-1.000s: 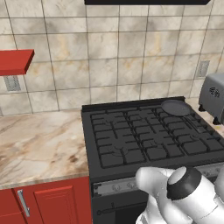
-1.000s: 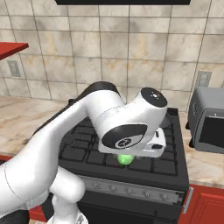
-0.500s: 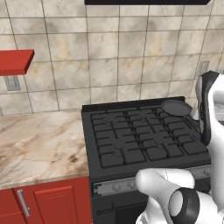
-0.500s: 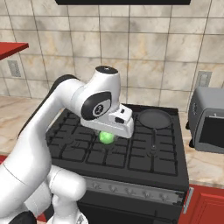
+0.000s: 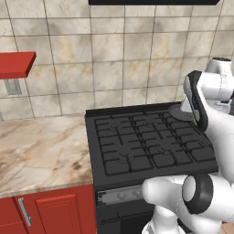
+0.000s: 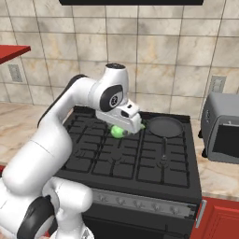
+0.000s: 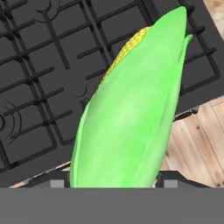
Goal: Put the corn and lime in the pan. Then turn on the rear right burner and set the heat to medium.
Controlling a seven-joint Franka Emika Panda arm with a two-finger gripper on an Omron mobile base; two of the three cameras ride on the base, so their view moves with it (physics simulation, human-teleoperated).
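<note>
Home kitchen, rendered. Black gas stove (image 6: 135, 154) with cast-iron grates, row of knobs (image 6: 140, 204) on its front panel. Beige marbled tile wall (image 5: 109, 59) behind; dark range hood (image 5: 153, 2) edge overhead. Marble-look worktop (image 5: 41, 153) on the left over red cabinet doors (image 5: 55, 212) with a metal handle. Grey toaster (image 6: 223, 126) on the worktop right of the stove. Wall outlets (image 6: 16, 72) on tile. Red shelf (image 5: 16, 64) upper left. Wood plank floor (image 7: 197, 148) below.
</note>
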